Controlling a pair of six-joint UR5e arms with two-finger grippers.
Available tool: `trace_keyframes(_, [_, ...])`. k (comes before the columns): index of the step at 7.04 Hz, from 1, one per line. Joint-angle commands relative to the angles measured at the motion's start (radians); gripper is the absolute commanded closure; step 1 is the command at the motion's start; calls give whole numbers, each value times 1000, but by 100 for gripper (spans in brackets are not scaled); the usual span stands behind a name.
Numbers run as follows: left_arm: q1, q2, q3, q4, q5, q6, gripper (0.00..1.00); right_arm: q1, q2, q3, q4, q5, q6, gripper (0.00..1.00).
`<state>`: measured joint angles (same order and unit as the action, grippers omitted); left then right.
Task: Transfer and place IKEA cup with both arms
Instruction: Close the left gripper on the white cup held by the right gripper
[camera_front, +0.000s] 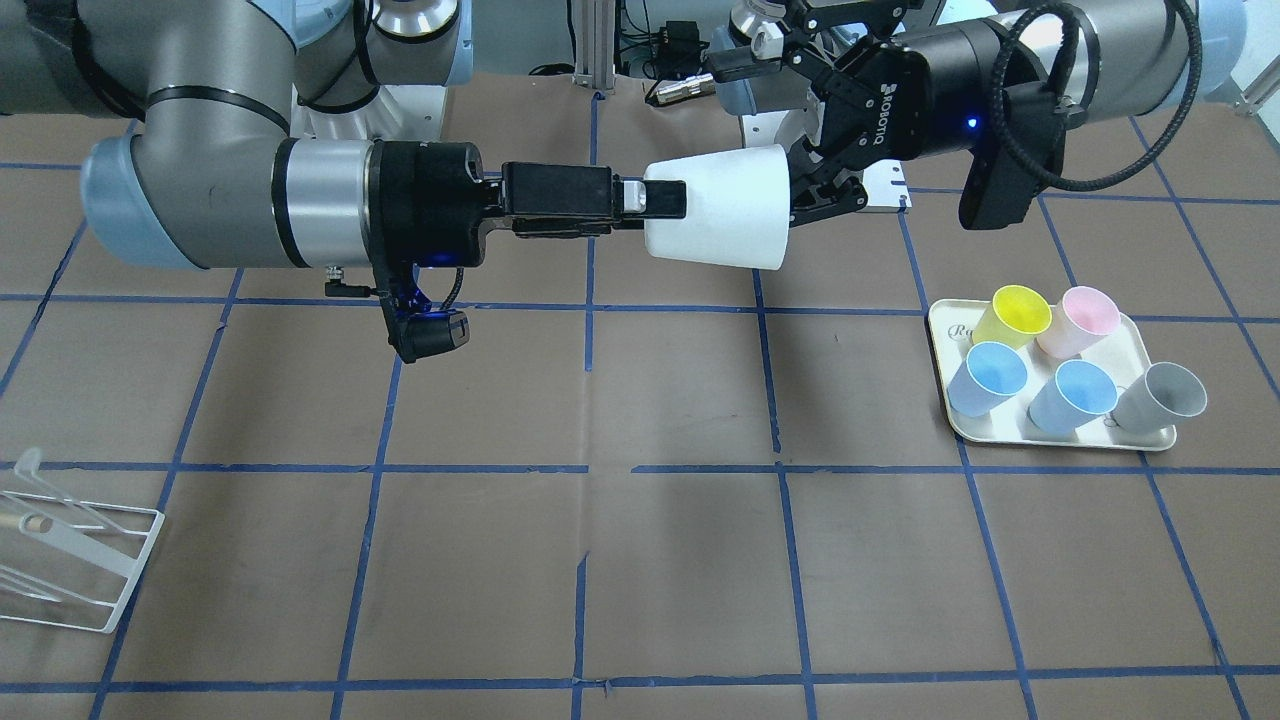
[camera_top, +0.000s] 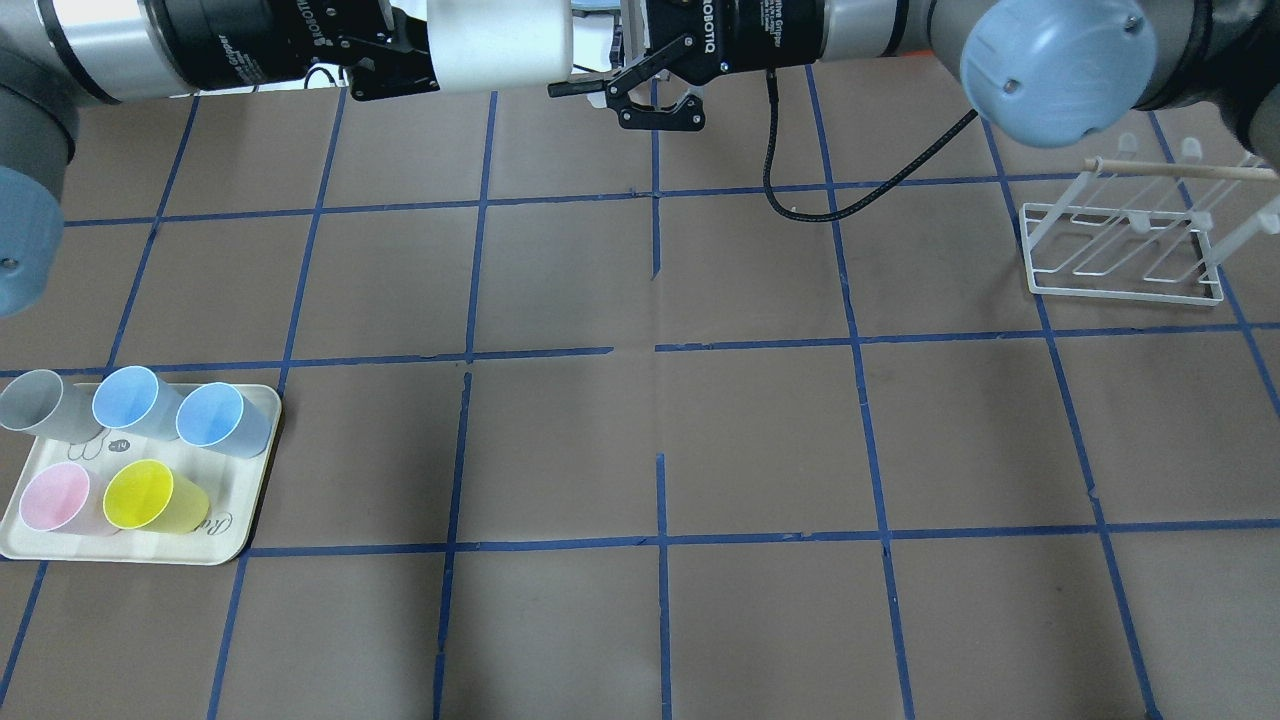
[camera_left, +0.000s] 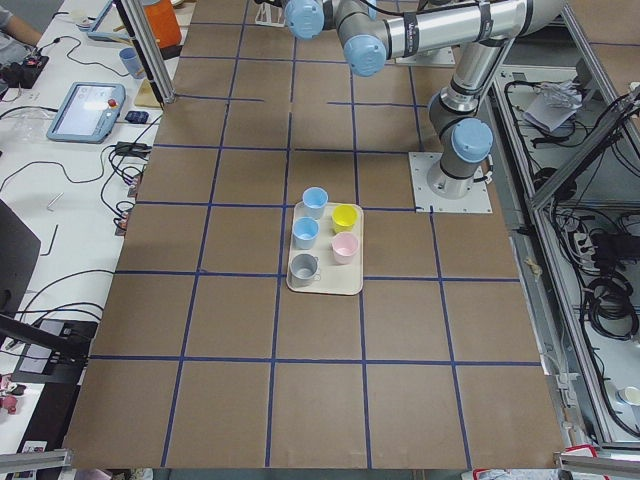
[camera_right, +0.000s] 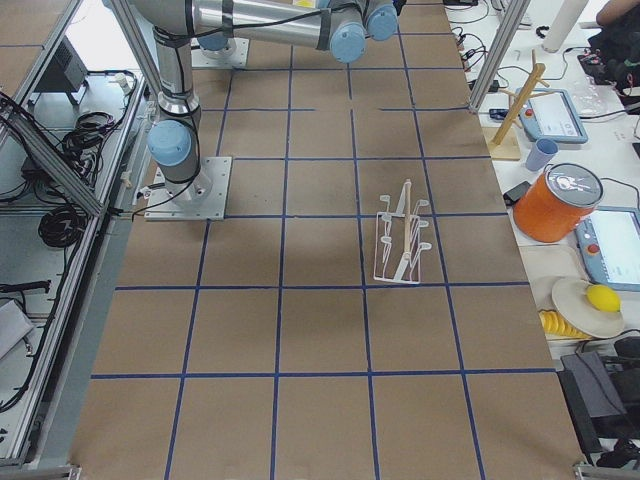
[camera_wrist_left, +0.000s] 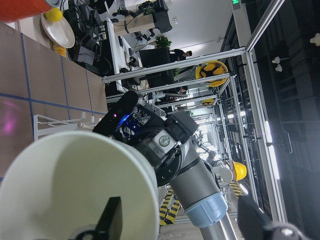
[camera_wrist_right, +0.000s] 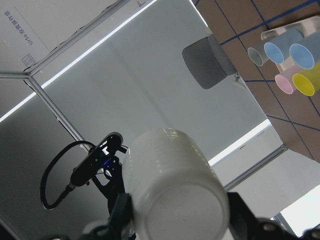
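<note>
IKEA cup (camera_front: 725, 205), a plain white tapered plastic tumbler: off the table, lying on its side in mid-air between the two arms. On my overhead feed it sits at 12 o'clock, a touch toward 11, over the far edge

Base end: black two-finger right gripper (camera_front: 665, 200) is clamped on the narrow end of the cup. My right wrist feed shows a finger (camera_wrist_right: 120, 212) against each side, with the cup's bottom facing the lens

Mouth end: black two-finger left gripper (camera_front: 815, 160) has its jaws spread wide. My left wrist feed shows one finger (camera_wrist_left: 111, 220) inside the rim and the other standing well clear outside it. I see no pinch on the wall

Elsewhere, overhead feed:
- cream rectangular plastic tray (camera_top: 235, 490) at 8 o'clock, holding a grey plastic cup (camera_top: 40, 405), light-blue plastic cups (camera_top: 130, 400) (camera_top: 220, 420), a pink plastic cup (camera_top: 55, 498) and a bright yellow plastic cup (camera_top: 150, 497), all mouth up
- white wire rack (camera_top: 1120, 260) at 2 o'clock
- brown table (camera_top: 560, 440) gridded with blue tape
</note>
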<state>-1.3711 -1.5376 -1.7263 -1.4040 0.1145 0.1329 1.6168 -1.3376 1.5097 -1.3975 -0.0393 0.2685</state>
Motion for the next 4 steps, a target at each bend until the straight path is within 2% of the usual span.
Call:
trace_keyframes(1, [0,-9,10,8,11,-7,33,0,0,1,0,-1,2,63])
trace_keyframes(3, [0,-10,10,10,13,-6,37,0,0,1,2,-1,2,63])
trace_keyframes(4, [0,-10,10,23,14,-4,49,0,0,0,0,-1,18,63])
